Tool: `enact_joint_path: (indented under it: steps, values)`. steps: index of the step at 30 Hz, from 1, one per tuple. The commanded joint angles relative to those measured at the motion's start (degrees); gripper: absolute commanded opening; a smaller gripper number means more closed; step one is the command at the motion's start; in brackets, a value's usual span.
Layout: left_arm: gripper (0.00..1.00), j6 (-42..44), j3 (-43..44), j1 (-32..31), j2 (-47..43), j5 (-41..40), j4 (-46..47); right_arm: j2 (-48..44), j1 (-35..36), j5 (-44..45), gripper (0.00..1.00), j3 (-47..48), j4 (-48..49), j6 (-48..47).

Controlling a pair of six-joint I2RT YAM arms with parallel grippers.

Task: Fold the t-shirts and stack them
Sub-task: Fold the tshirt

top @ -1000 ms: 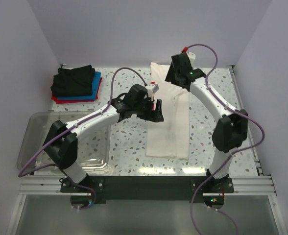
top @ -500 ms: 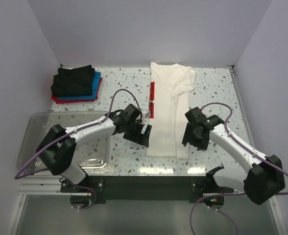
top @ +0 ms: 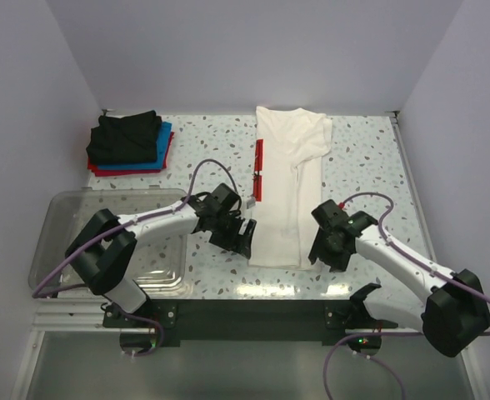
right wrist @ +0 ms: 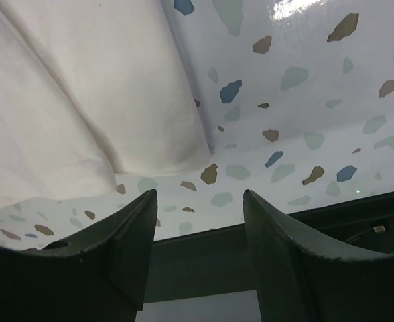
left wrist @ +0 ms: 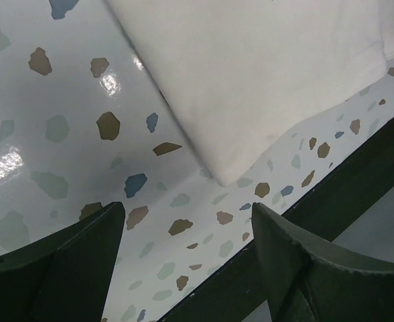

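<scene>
Jaws spread on left gripper [top: 242, 240] and right gripper [top: 320, 252], each beside a near hem corner of the long folded white cloth t-shirt [top: 288, 196]. Risk: pinching only the top layer, so the fold slides apart

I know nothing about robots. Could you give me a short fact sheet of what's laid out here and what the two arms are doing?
White t-shirt: folded into a long strip, lying flat in the middle, red print showing along its left edge
Folded stack: black on blue on red, far left corner
Clear tub: near left side
Left end effector: open, holding nothing, at the shirt's near left corner
Right end effector: open, holding nothing, at the near right corner
Progress: white shirt not yet on the stack
</scene>
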Motion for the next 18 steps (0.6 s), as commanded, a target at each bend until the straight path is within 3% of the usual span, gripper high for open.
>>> enact_joint_path:
  steps: [1, 12, 18]
  values:
    - [0.81, -0.1, 2.5, -0.3, 2.3, 0.9, 1.6, 1.6, 0.2, 3.1, 0.57, -0.7, 4.0, 2.3]
    - [0.81, 0.6, 4.7, -0.3, 6.1, 2.0, 2.0, 5.6, 0.1, 4.8, 0.50, -3.8, 8.3, 0.8]
    - [0.80, -0.3, 4.5, -0.5, 7.7, 2.7, 2.8, 9.6, 0.1, 3.4, 0.36, -4.4, 10.1, -1.1]
